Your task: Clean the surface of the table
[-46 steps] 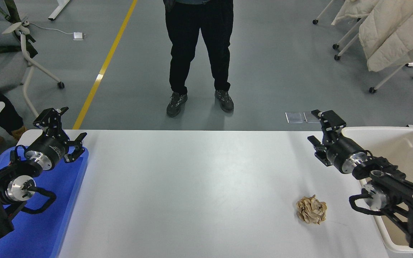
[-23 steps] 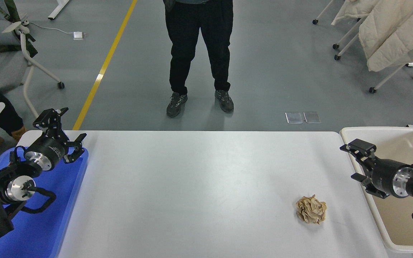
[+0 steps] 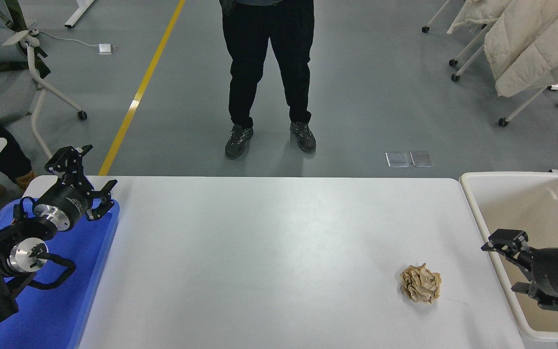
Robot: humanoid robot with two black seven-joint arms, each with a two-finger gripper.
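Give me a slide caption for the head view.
Crumpled brown paper on the white table surface; right gripper open over the cream bin, left gripper open over the blue tray.

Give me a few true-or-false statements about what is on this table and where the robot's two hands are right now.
1. A crumpled ball of brown paper lies on the white table surface. True.
2. The right hand is gripping the paper ball. False: it hangs open over the cream-white bin, apart from the ball.
3. The left hand is over the blue tray. True.
4. The paper ball is already inside the bin. False: it lies on the table, left of the bin.
5. A person stands beyond the table's far edge. True.
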